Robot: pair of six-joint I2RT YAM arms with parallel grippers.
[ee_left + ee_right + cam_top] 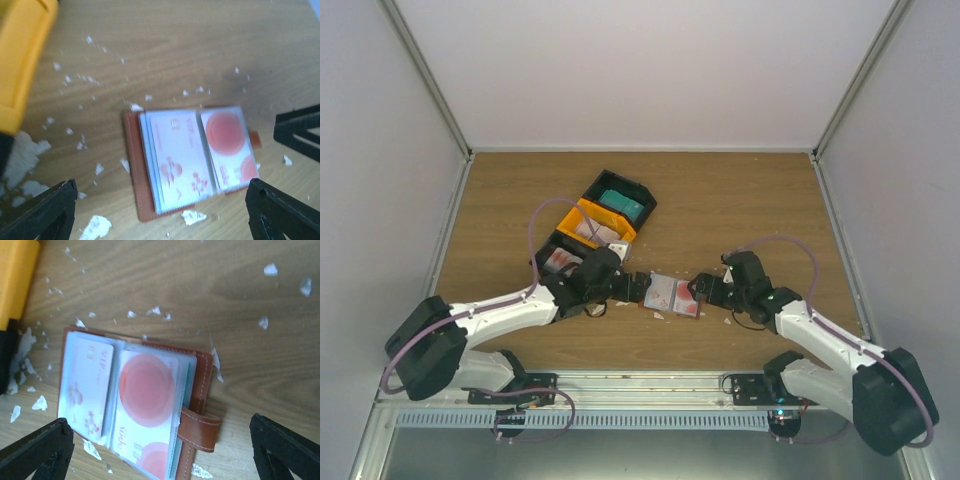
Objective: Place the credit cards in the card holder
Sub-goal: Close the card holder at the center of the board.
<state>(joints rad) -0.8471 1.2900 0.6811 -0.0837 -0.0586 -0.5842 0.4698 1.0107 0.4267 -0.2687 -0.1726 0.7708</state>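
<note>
Card holder (pixel 202 374) lies open near the middle of the worktop's (pixel 740 190) near edge, with two red-marked cards (pixel 90 385) sleeved. My left pincer (pixel 635 288) and right pincer (pixel 705 290) flank it, both released and empty. More cards (pixel 622 206), it seems, remain in the bins (pixel 570 215).

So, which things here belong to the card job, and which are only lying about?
Job:
card holder
credit cards in its sleeves
teal card

Lying about:
white scraps
orange bin
black bin
</note>
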